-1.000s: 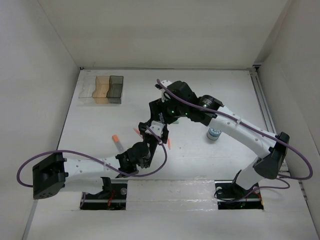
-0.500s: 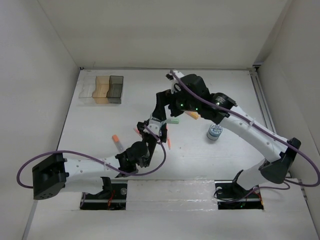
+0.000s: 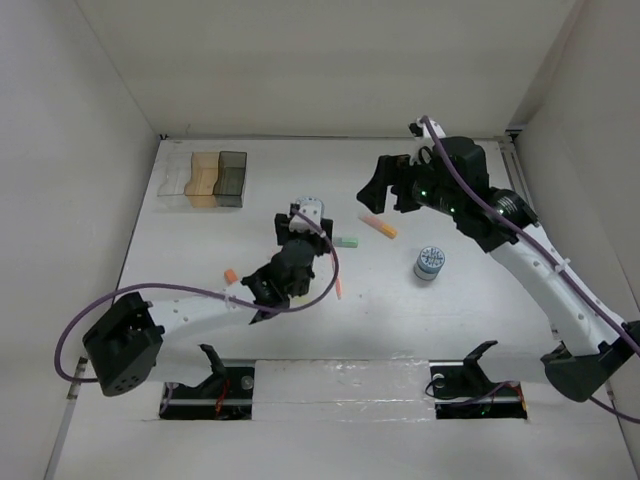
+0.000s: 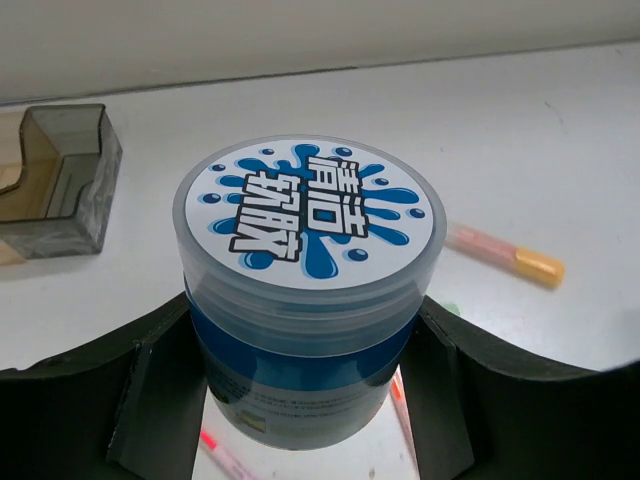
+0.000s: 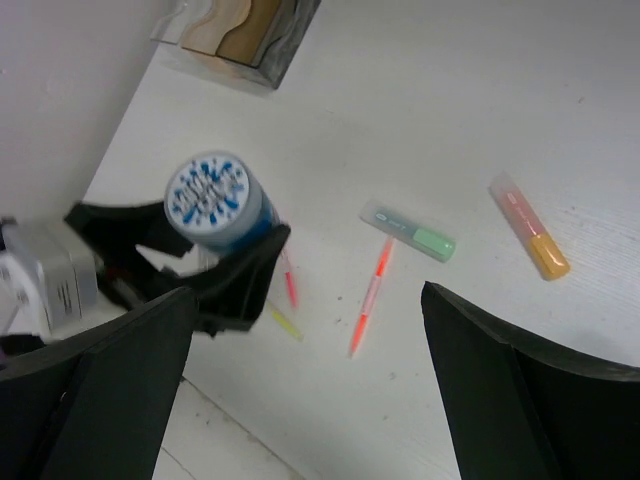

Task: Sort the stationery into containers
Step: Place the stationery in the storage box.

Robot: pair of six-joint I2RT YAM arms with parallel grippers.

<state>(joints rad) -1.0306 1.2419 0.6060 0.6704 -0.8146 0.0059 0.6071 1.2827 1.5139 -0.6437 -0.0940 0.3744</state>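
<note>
1. We judge slipping to be the main risk. The jar (image 4: 310,230) is round and smooth, and the left claw (image 4: 308,350) is closed only on its lower body, so a quick swing could let it twist or drop.
2. The jar hangs above the tabletop (image 3: 450,320) at mid-frame in the top view, well apart from the bins (image 3: 204,180) in the upper left. The compartments look narrow, so we fear it may catch a rim or shove the row.
3. Pens (image 5: 370,295) lie below it, and a dropped jar could scatter them.
4. The right claw (image 3: 375,190), spread wide and empty, sits right of centre, near enough that we would watch for a clash.
5. The jar has a translucent lid with a white label, blue splashes and bold dark lettering, over a blue body.
</note>
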